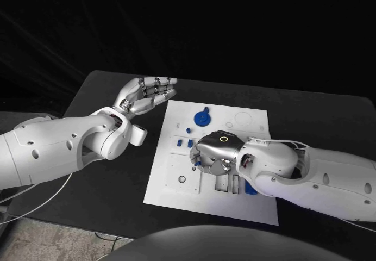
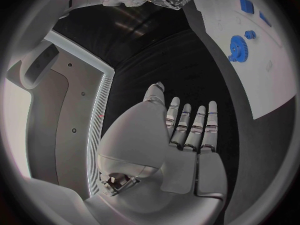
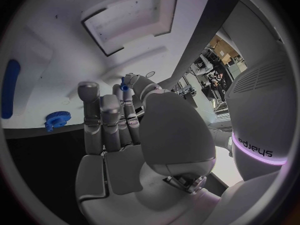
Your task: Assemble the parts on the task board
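Right hand [image 1: 217,152] sits low over the middle of the task board [image 1: 184,193], pinching a small blue part [image 3: 124,86] at its fingertips. Left hand [image 1: 147,94] hangs spread and empty just off the board's far corner, above the desk [image 1: 117,185].

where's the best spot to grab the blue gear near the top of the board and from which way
Probably by its toothed rim, coming straight down from above. The blue gear lies flat on the task board, so its edge is one part fingers can close around. The bare board around it leaves room for fingertips on opposite sides. The left hand, open beside the board, is nearer.
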You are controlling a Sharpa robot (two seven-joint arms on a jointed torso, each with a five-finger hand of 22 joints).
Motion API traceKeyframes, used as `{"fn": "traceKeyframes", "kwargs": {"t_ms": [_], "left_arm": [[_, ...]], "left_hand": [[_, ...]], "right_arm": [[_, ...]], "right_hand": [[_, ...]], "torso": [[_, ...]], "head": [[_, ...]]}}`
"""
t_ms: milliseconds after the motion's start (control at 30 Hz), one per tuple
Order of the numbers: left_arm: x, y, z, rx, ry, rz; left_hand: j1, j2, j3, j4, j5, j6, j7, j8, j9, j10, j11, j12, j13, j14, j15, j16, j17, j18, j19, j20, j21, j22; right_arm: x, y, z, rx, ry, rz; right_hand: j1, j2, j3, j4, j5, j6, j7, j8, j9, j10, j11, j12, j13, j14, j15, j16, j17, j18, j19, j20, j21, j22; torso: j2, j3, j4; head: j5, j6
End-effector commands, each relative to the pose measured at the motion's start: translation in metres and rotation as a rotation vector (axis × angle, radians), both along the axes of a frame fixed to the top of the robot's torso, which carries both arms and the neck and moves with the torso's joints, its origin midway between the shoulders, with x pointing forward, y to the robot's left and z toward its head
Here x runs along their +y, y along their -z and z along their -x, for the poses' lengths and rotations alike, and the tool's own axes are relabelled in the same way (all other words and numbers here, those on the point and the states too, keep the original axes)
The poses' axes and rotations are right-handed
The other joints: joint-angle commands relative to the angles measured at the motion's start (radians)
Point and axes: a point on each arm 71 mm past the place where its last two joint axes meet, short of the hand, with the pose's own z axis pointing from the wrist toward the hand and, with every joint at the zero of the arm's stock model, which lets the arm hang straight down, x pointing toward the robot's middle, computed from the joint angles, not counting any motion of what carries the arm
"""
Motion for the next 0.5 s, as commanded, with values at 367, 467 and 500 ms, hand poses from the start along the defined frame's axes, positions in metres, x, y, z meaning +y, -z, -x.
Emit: {"fn": "traceKeyframes", "kwargs": {"t_ms": [367, 467, 500], "left_arm": [[-0.0012, 0.0004, -0.0001, 0.011, 0.021, 0.008], [-0.0017, 0.0006, -0.0004, 0.012, 0.023, 0.008], [-0.0018, 0.0007, -0.0004, 0.013, 0.023, 0.008]], "left_hand": [[0.004, 0.009, 0.001, 0.005, 0.005, 0.009, 0.001, 0.006, 0.001, 0.006, 0.002, 0.005, 0.001, 0.007, -0.002, 0.004, 0.000, -0.010, 0.008, 0.001, 0.003, -0.001], [0.005, 0.010, 0.002, 0.004, 0.004, 0.009, 0.001, 0.007, 0.001, 0.007, 0.003, 0.005, 0.001, 0.009, -0.001, 0.005, 0.000, -0.010, 0.009, 0.001, 0.003, -0.002], [0.005, 0.010, 0.002, 0.004, 0.004, 0.009, 0.001, 0.007, 0.001, 0.007, 0.003, 0.005, 0.001, 0.009, -0.001, 0.005, 0.000, -0.010, 0.009, 0.001, 0.003, -0.002]], "right_arm": [[0.0020, 0.0044, 0.0022, 0.000, -0.005, 0.016], [0.0023, 0.0046, 0.0023, 0.002, -0.005, 0.017], [0.0023, 0.0045, 0.0024, 0.001, -0.005, 0.016]], "right_hand": [[-0.004, -0.003, 0.000, 0.005, -0.010, 0.013, 0.000, -0.009, -0.003, 0.027, -0.016, 0.001, -0.001, -0.012, 0.000, -0.007, -0.002, -0.007, -0.006, 0.001, -0.007, 0.068], [-0.004, -0.003, 0.000, 0.005, -0.010, 0.013, 0.000, -0.009, -0.003, 0.027, -0.016, 0.001, -0.001, -0.012, 0.000, -0.007, -0.002, -0.007, -0.006, 0.001, -0.007, 0.068], [-0.004, -0.003, 0.000, 0.005, -0.010, 0.013, 0.000, -0.009, -0.003, 0.027, -0.016, 0.001, -0.001, -0.012, 0.000, -0.007, -0.002, -0.007, -0.006, 0.001, -0.007, 0.068]], "torso": [[-0.001, -0.0010, -0.0003], [-0.001, -0.0010, -0.0005], [0.000, -0.0006, -0.0004]], "head": [[0.009, 0.000], [0.009, 0.000], [0.010, 0.000]]}}
